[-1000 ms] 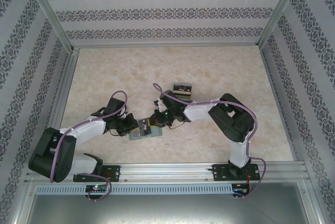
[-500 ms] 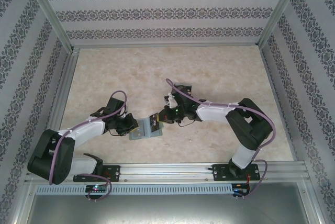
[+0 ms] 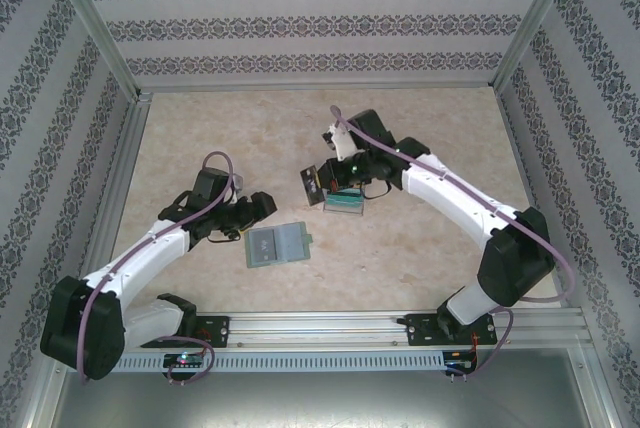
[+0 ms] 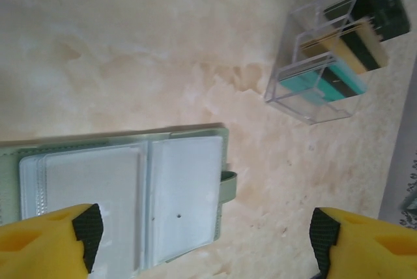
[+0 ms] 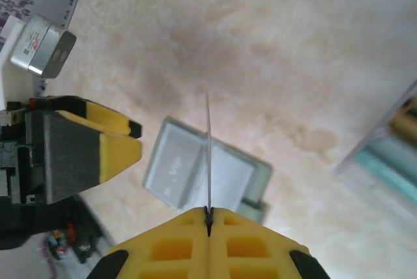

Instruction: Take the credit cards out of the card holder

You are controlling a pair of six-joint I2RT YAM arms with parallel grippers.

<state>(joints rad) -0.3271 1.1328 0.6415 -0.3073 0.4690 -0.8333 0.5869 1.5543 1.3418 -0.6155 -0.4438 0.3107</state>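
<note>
right gripper [image 5: 208, 217] clamped on one credit card [image 5: 208, 155], edge-on, beside clear box [image 4: 319, 64] | left gripper [image 4: 205, 240] released, just beside open card holder [image 4: 130, 188], near centre | risk: card is pinched at one edge only, can be slipped or slot missed

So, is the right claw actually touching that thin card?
Touching. In the right wrist view the right gripper is shut on the card, seen edge-on between its yellow pads.

Beige table [image 3: 200, 128] bears card holder [image 3: 277, 244], clear tray [image 3: 347, 208]
</note>
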